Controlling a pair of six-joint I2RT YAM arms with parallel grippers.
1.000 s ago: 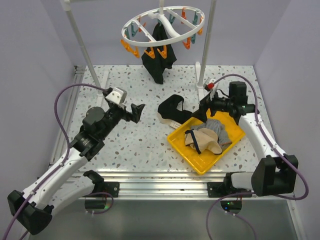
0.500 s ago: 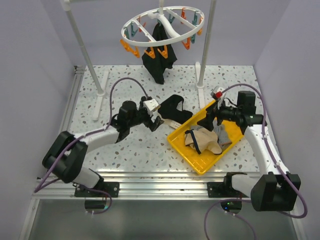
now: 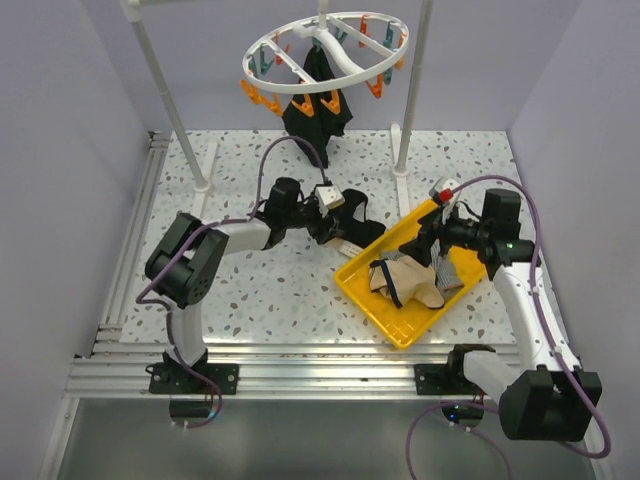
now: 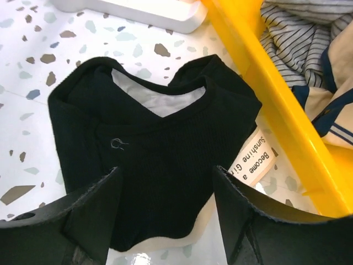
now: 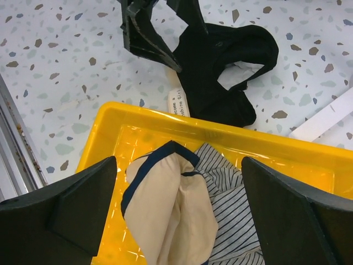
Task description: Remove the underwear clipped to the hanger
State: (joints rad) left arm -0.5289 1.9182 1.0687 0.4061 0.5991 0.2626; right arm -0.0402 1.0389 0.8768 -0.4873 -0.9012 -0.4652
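**ringo_77:** Where does everything sit relative to the yellow tray (image 3: pixel 368 310) on the desk (image 3: pixel 250 300)?

**pegwatcher:** The hanger (image 3: pixel 325 50) hangs well behind the tray and high above it. One black underwear (image 3: pixel 318 115) is clipped there among the orange pegs (image 3: pixel 300 103). A white pole (image 3: pixel 412 100) stands behind the tray, right of the hanger. Inside the tray are a beige pair (image 3: pixel 405 282) and a striped pair (image 3: pixel 450 268). Just beside the tray's left rim there's a loose black pair (image 4: pixel 160 138) flat on the desk, its label (image 4: pixel 255 157) poking toward the tray.

**ringo_77:** And the arms?

**pegwatcher:** The left tool (image 4: pixel 165 182) is spread wide right over that loose pair, pinching nothing. The garment looks to span crosswise between its fingers. The right tool (image 5: pixel 177 160) is also spread and empty, over the tray. I'd say left is nearer the clipped piece, which is behind and above it.
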